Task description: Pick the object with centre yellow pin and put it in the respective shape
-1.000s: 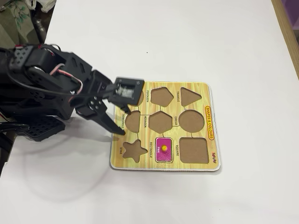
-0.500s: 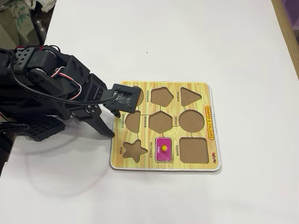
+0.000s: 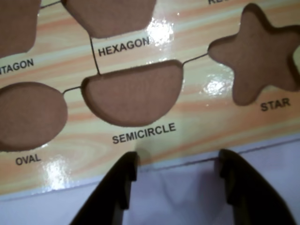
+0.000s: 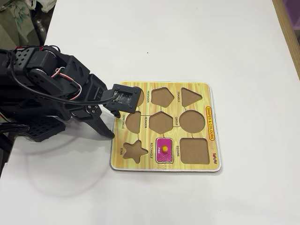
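Note:
The magenta-pink piece with the yellow knob (image 4: 164,150) lies flat inside the small cutout labelled RECTANGLE (image 4: 165,139), near the front edge of the yellow shape board (image 4: 197,89). My gripper (image 4: 116,125) hovers at the board's left edge, open and empty, well left of the piece. In the wrist view the gripper (image 3: 178,157) spans the white table just off the board (image 3: 197,126), below the SEMICIRCLE cutout (image 3: 133,96). The pink piece is out of the wrist view.
Empty cutouts surround the piece: a star (image 4: 134,151) to its left and a square (image 4: 194,150) to its right. The arm's black body (image 4: 42,93) fills the left side. The white table (image 4: 187,37) ends at a wooden strip (image 4: 289,33) on the right.
The gripper has pulled back leftwards off the board, its lower fingertip now at the board's edge. The pink piece has stayed in the rectangle cutout.

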Robot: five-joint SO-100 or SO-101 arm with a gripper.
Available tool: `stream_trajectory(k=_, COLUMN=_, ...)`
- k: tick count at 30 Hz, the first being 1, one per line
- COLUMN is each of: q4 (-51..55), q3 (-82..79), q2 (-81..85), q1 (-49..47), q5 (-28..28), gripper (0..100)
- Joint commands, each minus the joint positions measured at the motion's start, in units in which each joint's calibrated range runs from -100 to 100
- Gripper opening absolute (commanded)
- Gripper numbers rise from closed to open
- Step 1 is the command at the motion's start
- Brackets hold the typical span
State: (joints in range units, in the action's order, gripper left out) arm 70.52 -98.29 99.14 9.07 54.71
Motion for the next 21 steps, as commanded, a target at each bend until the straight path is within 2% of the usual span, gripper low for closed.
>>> stream_trajectory(k=1, q4=2.1, q3=-0.3, q2=-1.3, q1=0.1, q5=-0.3, gripper=20)
stream_trajectory(k=4, q4=5.0, q3=-0.3, q2=-0.6, q1=0.1, q5=-0.2, gripper=20)
stream_trajectory(k=21, q4=5.0, q3=-0.3, q2=-0.6, q1=0.1, q5=-0.2, gripper=20)
